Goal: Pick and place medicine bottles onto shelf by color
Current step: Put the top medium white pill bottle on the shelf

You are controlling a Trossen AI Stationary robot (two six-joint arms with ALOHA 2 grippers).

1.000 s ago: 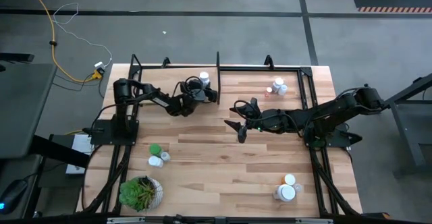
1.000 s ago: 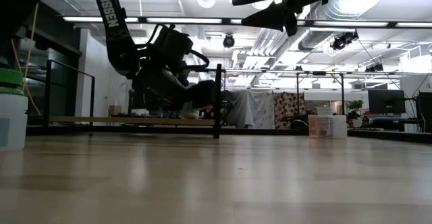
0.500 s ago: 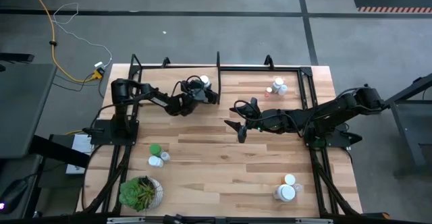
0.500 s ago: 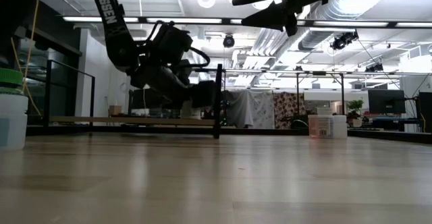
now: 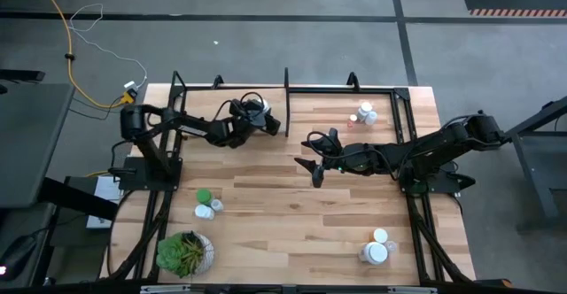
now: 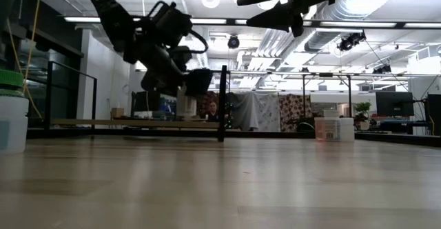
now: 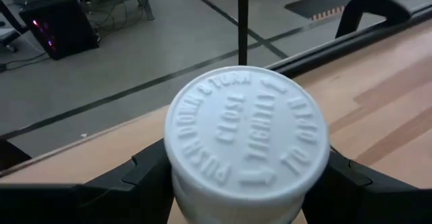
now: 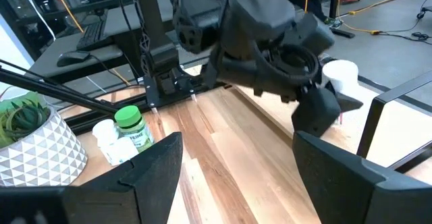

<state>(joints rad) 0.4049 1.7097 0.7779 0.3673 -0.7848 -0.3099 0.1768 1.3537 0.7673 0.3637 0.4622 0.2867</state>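
The left gripper (image 5: pixel 266 117) is open around a white-capped bottle (image 7: pixel 246 140) on the shelf (image 5: pixel 306 88), apparently already placed. The right gripper (image 5: pixel 316 157), fingers apart, waits nearby; green-capped bottle (image 5: pixel 204 197) remains.

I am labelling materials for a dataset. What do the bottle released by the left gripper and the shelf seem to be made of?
The bottle, released by the left gripper, looks like matte white plastic: its cap carries moulded raised lettering. The shelf seems a light wood plank, with visible grain, framed by thin black rods, probably painted metal.
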